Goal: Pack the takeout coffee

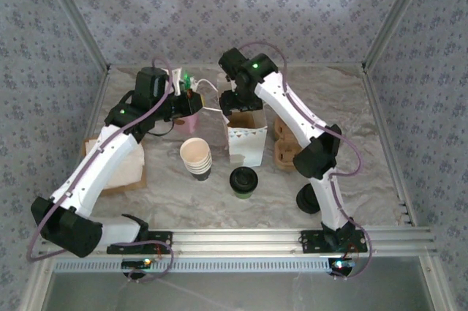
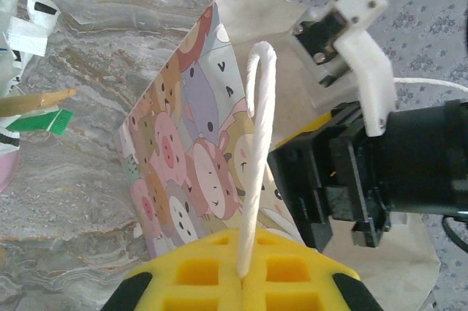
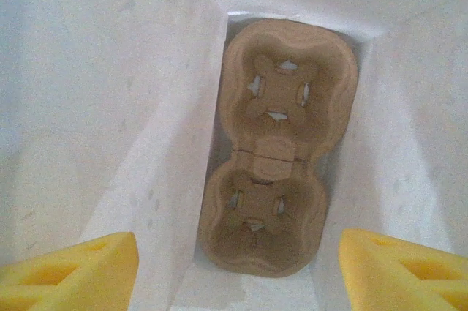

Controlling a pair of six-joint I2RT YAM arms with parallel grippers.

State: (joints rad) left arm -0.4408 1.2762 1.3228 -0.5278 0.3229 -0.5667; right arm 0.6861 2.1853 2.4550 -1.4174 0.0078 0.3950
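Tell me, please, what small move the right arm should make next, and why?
Probably lift the right gripper clear of the paper bag: its jaws stand open, the cup carrier lies on the bag's floor, and the lidded coffee cup waits outside.

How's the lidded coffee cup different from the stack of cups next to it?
The lidded cup is single and closed by a black lid; the cup stack is several nested cups, open, showing a cream inside. Both stand upright on the table, outside the bag.
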